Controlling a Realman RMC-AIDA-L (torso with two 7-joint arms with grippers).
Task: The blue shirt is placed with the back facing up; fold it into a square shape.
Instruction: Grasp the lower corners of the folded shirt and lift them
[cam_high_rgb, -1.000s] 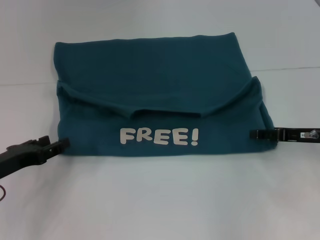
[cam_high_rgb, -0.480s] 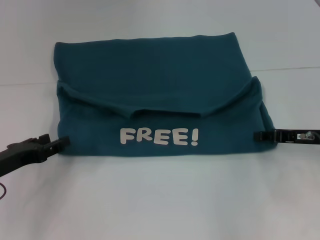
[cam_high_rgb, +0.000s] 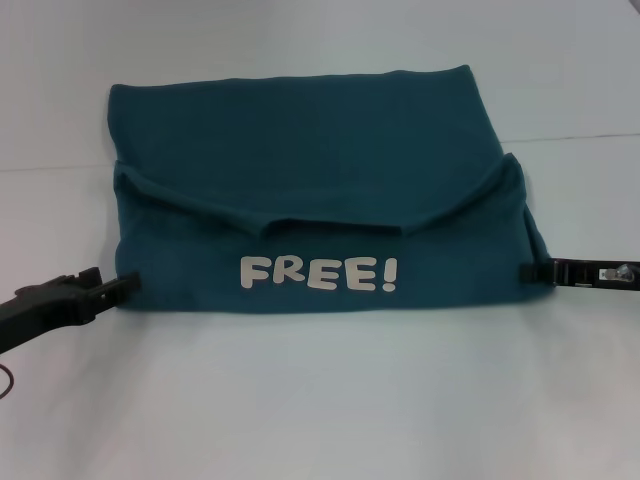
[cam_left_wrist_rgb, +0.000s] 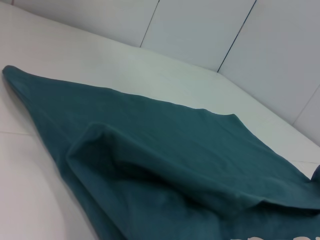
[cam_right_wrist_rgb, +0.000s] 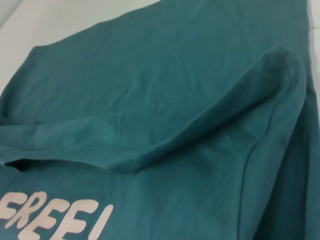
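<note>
The blue shirt (cam_high_rgb: 300, 170) lies flat on the white table, folded into a wide rectangle. Its near part is turned up, so the white "FREE!" lettering (cam_high_rgb: 319, 273) faces me. My left gripper (cam_high_rgb: 112, 286) sits low at the shirt's near left corner, open, with its tips at the fabric edge and nothing held. At the near right edge, my right gripper (cam_high_rgb: 532, 271) lies level and is closing on the shirt's corner. The left wrist view shows the shirt (cam_left_wrist_rgb: 175, 160) with its folded flap. In the right wrist view the shirt (cam_right_wrist_rgb: 150, 100) and its lettering (cam_right_wrist_rgb: 50, 215) fill the picture.
The white table (cam_high_rgb: 320, 400) stretches around the shirt on all sides. A seam line (cam_high_rgb: 570, 137) crosses the table behind the shirt. White wall panels (cam_left_wrist_rgb: 210, 30) rise beyond the table's far edge.
My right gripper has mostly closed at the shirt's near right edge. The left gripper has hardly moved. The shirt lies as before.
</note>
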